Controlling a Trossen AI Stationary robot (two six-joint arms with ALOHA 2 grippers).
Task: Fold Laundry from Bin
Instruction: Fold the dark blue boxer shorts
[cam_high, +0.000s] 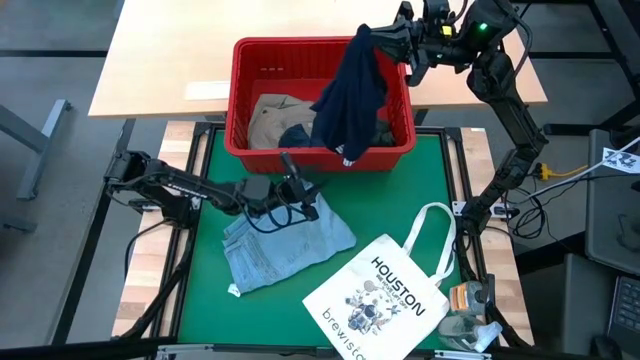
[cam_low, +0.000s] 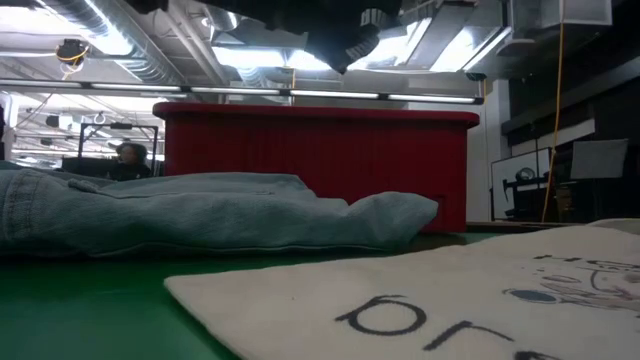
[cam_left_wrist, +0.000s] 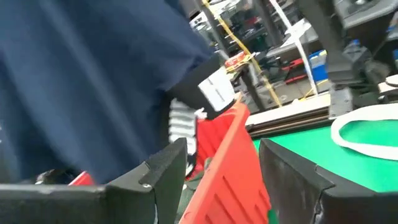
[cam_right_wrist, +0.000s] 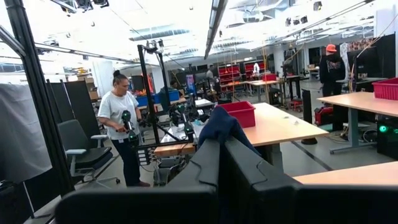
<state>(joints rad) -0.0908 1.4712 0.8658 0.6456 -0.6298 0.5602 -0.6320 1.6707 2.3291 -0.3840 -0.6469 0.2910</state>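
Two garments seen outside red bin (cam_high: 240, 100): navy garment (cam_high: 350, 95) held clenched in right gripper (cam_high: 398, 42), raised above bin at far edge of worktop (cam_high: 200, 310), hem hanging over bin's near wall; light blue denim garment (cam_high: 285, 245) laid flat near worktop centre. Left gripper (cam_high: 300, 190) released, fingers spread, positioned over denim. Khaki garment (cam_high: 275, 115) left inside bin. White tote bag (cam_high: 385, 295) laid by near right corner.

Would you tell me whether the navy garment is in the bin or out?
Partly out: the navy garment hangs from the shut right end effector, its lower end draping over the bin.
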